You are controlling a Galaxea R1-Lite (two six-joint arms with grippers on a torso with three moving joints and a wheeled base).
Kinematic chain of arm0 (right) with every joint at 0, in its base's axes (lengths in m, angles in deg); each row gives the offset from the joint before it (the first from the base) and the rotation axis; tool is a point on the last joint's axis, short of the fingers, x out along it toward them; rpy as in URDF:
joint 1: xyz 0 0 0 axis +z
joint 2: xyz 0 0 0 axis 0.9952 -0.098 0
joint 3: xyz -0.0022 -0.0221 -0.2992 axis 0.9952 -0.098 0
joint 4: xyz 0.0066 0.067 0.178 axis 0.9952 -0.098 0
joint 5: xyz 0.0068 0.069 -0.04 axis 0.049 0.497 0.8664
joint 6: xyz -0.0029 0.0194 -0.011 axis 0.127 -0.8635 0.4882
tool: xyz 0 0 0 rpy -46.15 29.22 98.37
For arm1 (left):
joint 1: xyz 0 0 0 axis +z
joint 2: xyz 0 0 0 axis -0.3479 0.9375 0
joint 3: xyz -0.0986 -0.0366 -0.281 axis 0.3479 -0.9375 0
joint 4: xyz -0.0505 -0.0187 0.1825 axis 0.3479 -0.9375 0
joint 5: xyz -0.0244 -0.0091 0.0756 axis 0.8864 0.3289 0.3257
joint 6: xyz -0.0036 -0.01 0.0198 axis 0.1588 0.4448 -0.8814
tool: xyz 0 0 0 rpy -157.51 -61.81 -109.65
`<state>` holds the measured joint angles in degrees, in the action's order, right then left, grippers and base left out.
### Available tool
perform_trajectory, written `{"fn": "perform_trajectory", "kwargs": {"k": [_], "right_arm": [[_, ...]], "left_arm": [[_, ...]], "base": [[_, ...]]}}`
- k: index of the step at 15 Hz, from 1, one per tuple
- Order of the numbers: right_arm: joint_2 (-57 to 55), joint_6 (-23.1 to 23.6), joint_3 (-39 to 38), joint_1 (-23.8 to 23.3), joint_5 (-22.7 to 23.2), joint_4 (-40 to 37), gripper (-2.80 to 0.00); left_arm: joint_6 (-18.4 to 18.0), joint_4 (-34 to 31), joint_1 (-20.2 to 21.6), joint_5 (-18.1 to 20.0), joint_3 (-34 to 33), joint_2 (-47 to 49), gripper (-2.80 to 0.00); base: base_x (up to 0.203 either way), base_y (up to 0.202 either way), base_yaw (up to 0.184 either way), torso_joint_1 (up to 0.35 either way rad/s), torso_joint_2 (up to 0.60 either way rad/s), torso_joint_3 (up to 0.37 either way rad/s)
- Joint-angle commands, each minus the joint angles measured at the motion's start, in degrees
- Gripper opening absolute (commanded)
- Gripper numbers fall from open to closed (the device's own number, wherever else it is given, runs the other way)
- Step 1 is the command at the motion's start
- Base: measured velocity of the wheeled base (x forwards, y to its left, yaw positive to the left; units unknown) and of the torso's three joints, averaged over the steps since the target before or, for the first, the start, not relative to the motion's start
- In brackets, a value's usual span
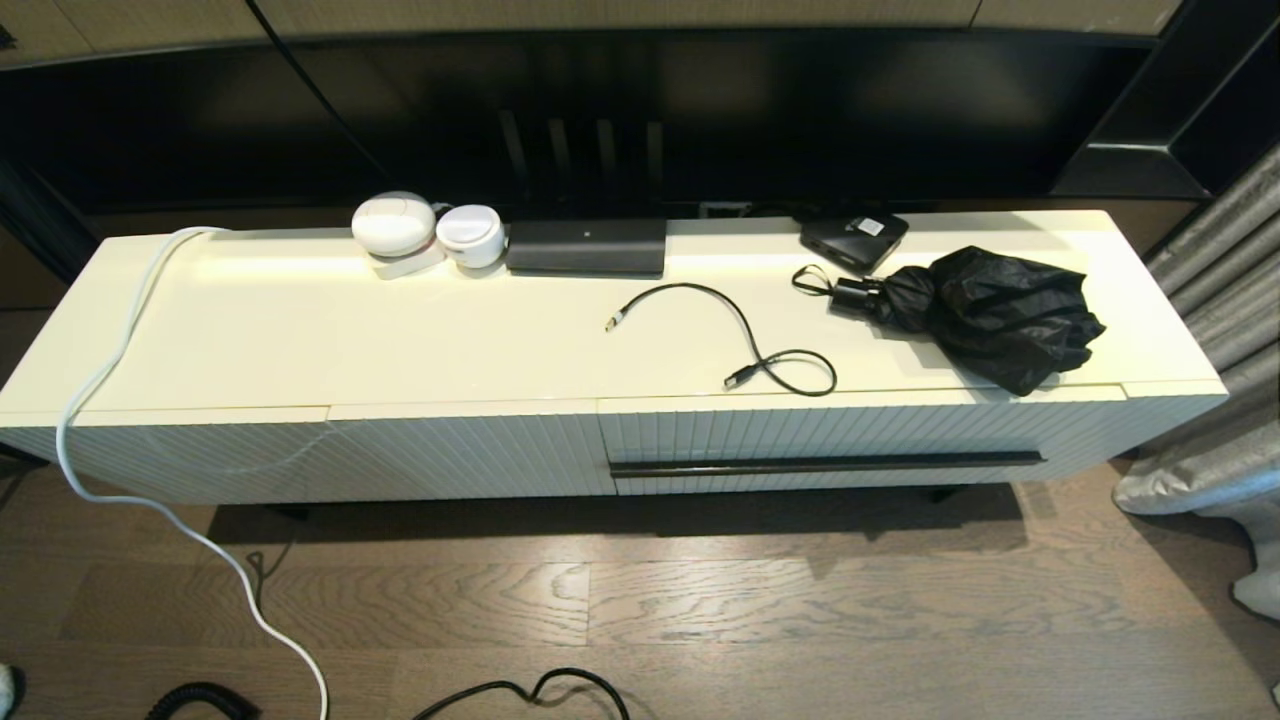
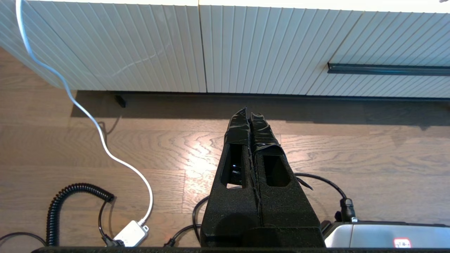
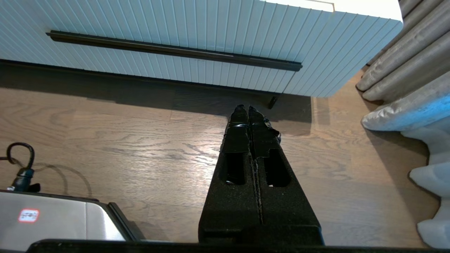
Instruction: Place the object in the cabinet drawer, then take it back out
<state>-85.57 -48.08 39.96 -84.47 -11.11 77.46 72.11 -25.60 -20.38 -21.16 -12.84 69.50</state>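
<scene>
The cabinet drawer [image 1: 860,432] is pushed in on the right half of the long cream cabinet, its black bar handle [image 1: 825,465] running along the ribbed front. On the cabinet top above it lie a black cable [image 1: 745,345] and a folded black umbrella [image 1: 990,300]. Neither arm shows in the head view. My left gripper [image 2: 248,114] hangs shut and empty over the wooden floor, in front of the handle-less ribbed panel [image 2: 147,45], with the handle's end [image 2: 386,69] off to one side. My right gripper [image 3: 246,109] is shut and empty over the floor, short of the drawer's handle [image 3: 172,51].
Two white round devices [image 1: 425,232], a long black box [image 1: 586,247] and a small black box [image 1: 853,238] line the cabinet's back. A white cord [image 1: 110,380] drops over the left end to the floor. Grey curtains [image 1: 1215,330] hang at the right. Black cables [image 1: 530,692] lie on the floor.
</scene>
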Motion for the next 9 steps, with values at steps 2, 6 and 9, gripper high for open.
{"fn": "perform_trajectory", "kwargs": {"k": [2,6,9], "right_arm": [[-0.2,-1.9,-0.6,0.0,-0.2,-0.2,-2.80],[-0.2,-3.9,-0.5,0.0,-1.0,-0.1,-2.80],[-0.2,-4.0,-0.5,-0.1,-1.0,-0.1,-2.80]], "left_arm": [[0.0,0.0,0.0,0.0,-0.1,0.1,-2.80],[0.0,0.0,0.0,0.0,-0.1,0.1,-2.80],[0.0,0.0,-0.1,0.0,-0.1,0.1,-2.80]], "base": [[0.000,0.000,0.000,0.000,0.00,0.000],[0.000,0.000,0.000,0.000,0.00,0.000],[0.000,0.000,0.000,0.000,0.00,0.000]]}}
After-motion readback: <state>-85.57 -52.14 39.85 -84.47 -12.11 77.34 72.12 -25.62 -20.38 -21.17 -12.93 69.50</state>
